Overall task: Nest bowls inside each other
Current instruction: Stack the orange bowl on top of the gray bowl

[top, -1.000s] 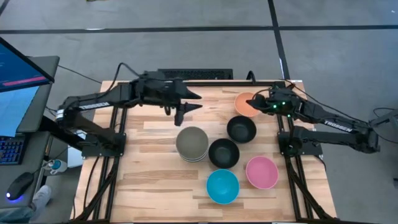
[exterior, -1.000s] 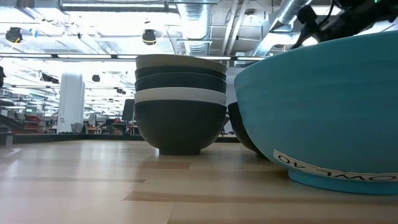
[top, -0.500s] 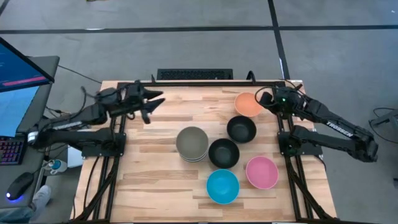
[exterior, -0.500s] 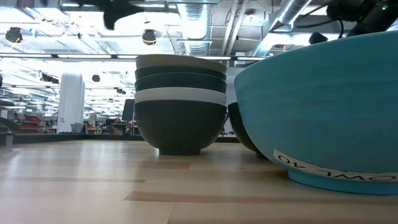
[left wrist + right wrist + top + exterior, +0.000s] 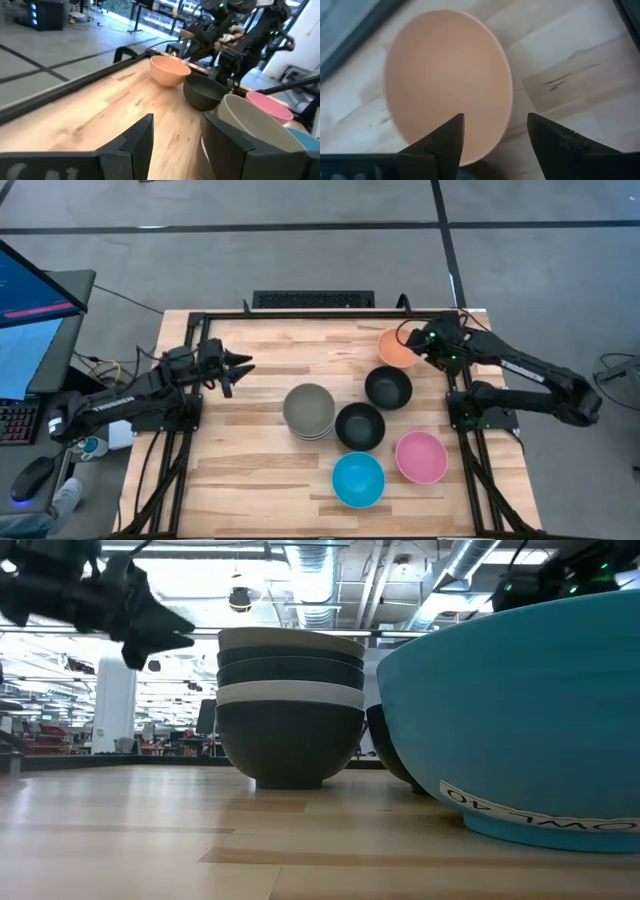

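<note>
The orange bowl (image 5: 397, 347) sits alone at the far right corner of the wooden surface (image 5: 260, 450), apparently the next one due for the stack of nested bowls (image 5: 309, 411) mid-table, topped by a grey-olive one. The right gripper (image 5: 422, 341) hangs just over its rim, fingers (image 5: 445, 140) spread wide and empty, one over the bowl's inside and one outside, as if to pinch the wall. The left gripper (image 5: 236, 367) waits near the left edge, fingers apart, holding nothing, its arm stretched low across the frame.
</note>
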Controlling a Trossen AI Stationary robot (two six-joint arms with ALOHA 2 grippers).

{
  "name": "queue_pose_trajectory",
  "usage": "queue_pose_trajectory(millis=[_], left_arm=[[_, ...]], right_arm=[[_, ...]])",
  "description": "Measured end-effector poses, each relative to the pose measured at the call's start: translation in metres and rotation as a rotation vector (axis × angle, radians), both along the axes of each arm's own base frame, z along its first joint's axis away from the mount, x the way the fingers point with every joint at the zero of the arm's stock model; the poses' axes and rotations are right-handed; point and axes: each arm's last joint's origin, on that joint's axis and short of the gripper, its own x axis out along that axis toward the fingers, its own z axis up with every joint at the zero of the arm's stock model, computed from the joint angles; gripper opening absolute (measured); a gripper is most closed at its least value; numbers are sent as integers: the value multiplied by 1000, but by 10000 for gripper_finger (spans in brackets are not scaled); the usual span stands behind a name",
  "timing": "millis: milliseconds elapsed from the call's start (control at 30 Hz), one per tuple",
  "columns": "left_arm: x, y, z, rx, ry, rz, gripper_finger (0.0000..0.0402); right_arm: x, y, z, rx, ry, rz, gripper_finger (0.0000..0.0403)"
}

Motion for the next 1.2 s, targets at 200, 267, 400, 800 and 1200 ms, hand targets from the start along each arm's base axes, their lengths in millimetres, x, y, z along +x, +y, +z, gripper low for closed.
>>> queue_pose_trajectory(millis=[200,267,400,800,1200], left_arm=[[-4,-2,-30,-51,-69,-6,153],[-6,-3,-40,-79,-71,-2,153],[-8,-3,-48,-125,-60,12,153],[-9,-3,-48,-146,-73,27,153],[-10,0,-51,-104,-30,140,153]], right_arm=[[12,-10,-14,55,39,-28,240],[15,-13,-18,61,46,-31,240],[17,-16,-25,93,77,-47,240],[15,-21,-33,134,139,-58,153],[17,-22,-28,90,105,-15,17]])
